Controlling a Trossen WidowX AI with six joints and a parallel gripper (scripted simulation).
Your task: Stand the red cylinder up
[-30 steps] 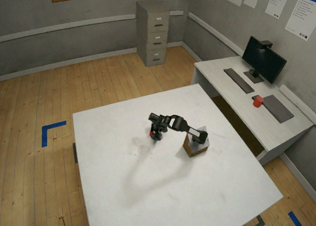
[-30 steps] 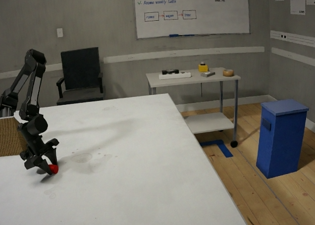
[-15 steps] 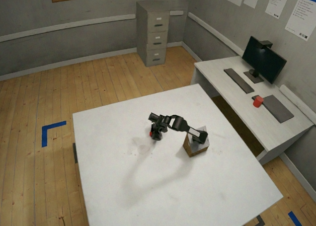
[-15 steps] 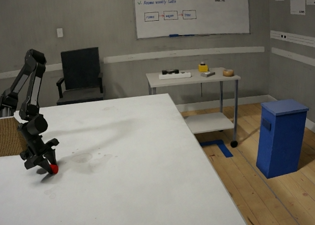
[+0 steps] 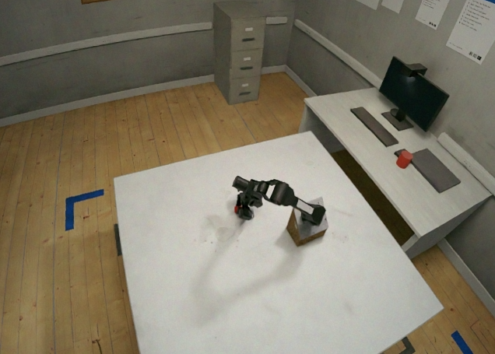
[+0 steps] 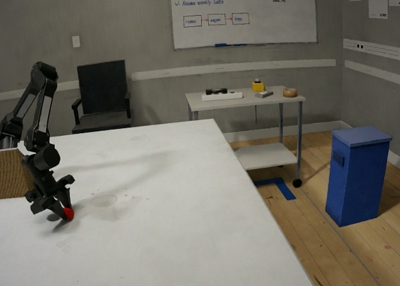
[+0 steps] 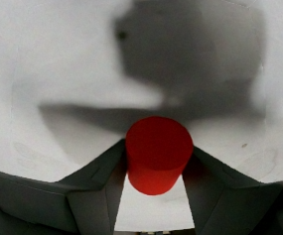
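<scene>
The red short cylinder (image 5: 236, 208) (image 6: 68, 213) (image 7: 157, 154) sits between my two dark fingers, just above or on the white table (image 5: 247, 285) (image 6: 168, 192). My gripper (image 5: 242, 212) (image 6: 61, 212) (image 7: 154, 146) is shut on it, one finger on each curved side. In the wrist view a flat round end of the cylinder faces toward the camera. The arm reaches from its base block (image 5: 306, 226) toward the table's middle left. In the exterior view only a small red part shows past the fingertips.
A cork-sided base block stands on the table right of the gripper. A side desk (image 5: 352, 102) holds a monitor (image 5: 412, 93), a keyboard, a mat and a red cup (image 5: 404, 159). A cart (image 6: 245, 102), a chair (image 6: 101, 95) and a blue bin (image 6: 355, 176) stand off the table.
</scene>
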